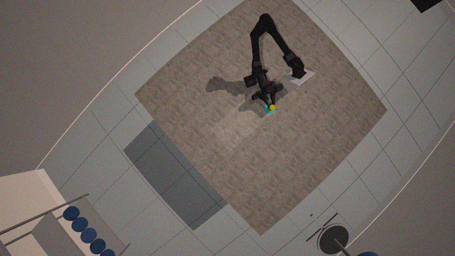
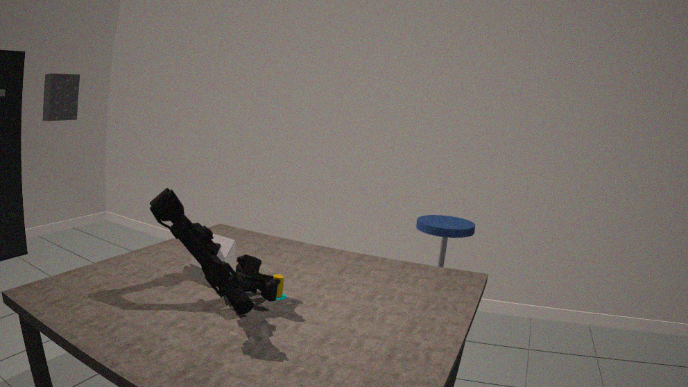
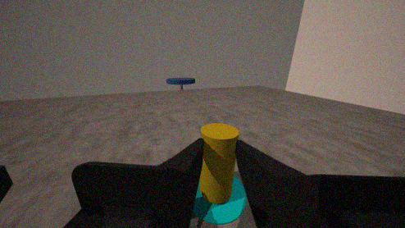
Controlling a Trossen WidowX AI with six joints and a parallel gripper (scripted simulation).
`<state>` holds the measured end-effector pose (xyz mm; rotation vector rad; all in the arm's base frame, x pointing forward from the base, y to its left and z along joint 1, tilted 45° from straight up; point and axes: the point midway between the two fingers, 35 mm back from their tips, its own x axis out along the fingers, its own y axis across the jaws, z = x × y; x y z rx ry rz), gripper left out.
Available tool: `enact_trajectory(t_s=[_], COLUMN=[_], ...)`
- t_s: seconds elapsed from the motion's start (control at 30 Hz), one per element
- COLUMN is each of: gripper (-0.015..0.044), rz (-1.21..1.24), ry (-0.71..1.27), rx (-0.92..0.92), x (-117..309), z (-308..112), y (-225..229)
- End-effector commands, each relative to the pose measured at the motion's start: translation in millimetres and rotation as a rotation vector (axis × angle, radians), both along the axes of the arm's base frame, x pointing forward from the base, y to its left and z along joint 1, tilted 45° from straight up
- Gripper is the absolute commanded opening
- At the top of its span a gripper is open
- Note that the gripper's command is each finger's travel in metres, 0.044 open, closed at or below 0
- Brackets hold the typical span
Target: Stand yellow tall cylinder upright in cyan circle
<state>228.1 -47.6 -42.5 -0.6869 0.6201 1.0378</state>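
The yellow tall cylinder (image 1: pixel 272 107) (image 2: pixel 279 286) (image 3: pixel 218 172) stands upright, or very nearly so, between the two black fingers. My gripper (image 1: pixel 271 105) (image 3: pixel 219 143) is shut on it, reaching in from the side at a low angle. The cyan circle (image 1: pixel 269 111) (image 2: pixel 284 297) (image 3: pixel 235 209) lies flat on the table under the cylinder. In the wrist view the cylinder's lower end appears within the circle, with cyan showing on both sides and in front. Whether the lower end touches the table or hangs just above it, I cannot tell. The fingers and arm hide part of the circle.
The brown table (image 1: pixel 229 153) (image 2: pixel 365 313) carries the arm's pale base block (image 1: pixel 307 76) (image 2: pixel 226 246), behind the gripper. A blue stool (image 2: pixel 445 226) (image 3: pixel 180 81) stands beyond the table's edge. The arm's shadows fall across the table around the circle.
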Motion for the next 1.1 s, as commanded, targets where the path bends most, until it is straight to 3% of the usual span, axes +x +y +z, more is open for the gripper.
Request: enact_trajectory(t_s=[0.0, 0.03, 0.4, 0.6, 1.07], gripper=[0.0105, 0.0105, 0.0394, 0.0400, 0.0400], rz=[0.003, 0.003, 0.003, 0.003, 0.006], ry=[0.000, 0.000, 0.000, 0.000, -0.016], rx=[-0.005, -0.005, -0.005, -0.006, -0.006], x=[1, 1, 1, 2, 10], z=[0, 0, 0, 2, 52], y=[-1, -1, -1, 1, 53])
